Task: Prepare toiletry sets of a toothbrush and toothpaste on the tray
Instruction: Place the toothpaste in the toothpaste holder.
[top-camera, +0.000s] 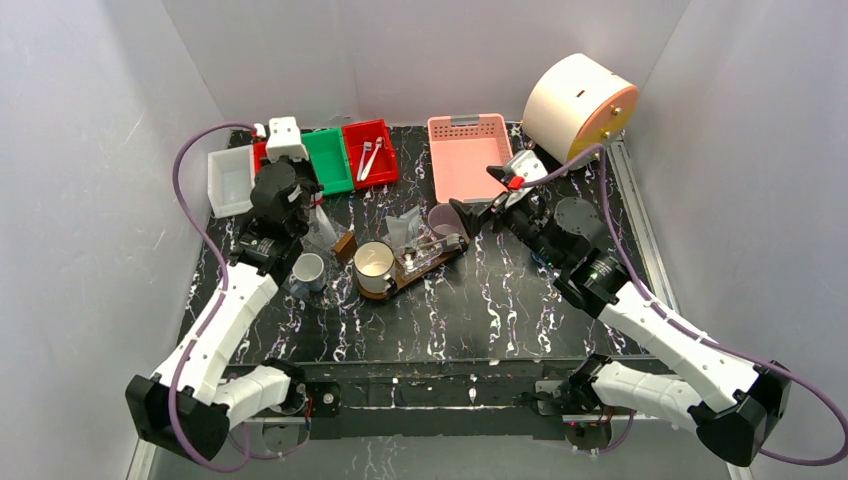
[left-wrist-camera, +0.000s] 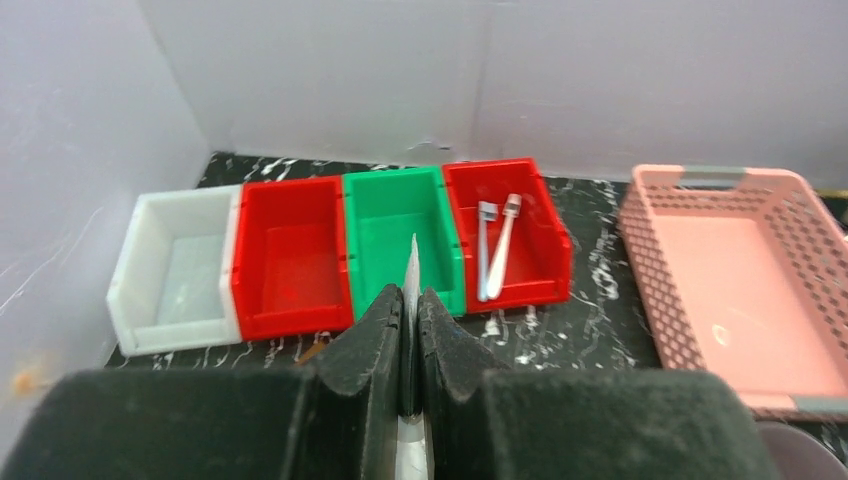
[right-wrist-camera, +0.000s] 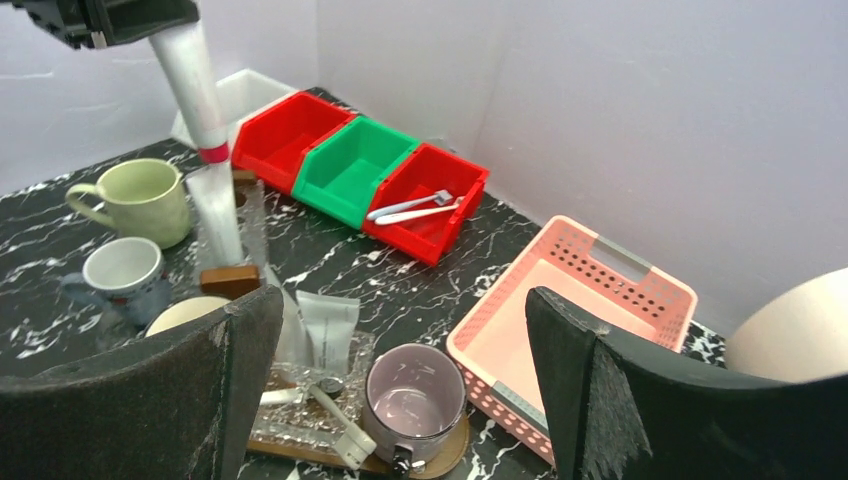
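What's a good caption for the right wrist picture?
Open right gripper near the purple mug on the tray; left gripper holds a tube.

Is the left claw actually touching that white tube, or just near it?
Touching. In the left wrist view the left gripper pinches the white tube between both fingers, no gap either side.

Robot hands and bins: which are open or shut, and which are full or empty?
Left gripper: shut on the white tube.
Right gripper: open, holding nothing.
Right red bin: holds two toothbrushes.
Green bin: empty.
Left red bin: empty.
White bin: empty.
Pink basket: empty.
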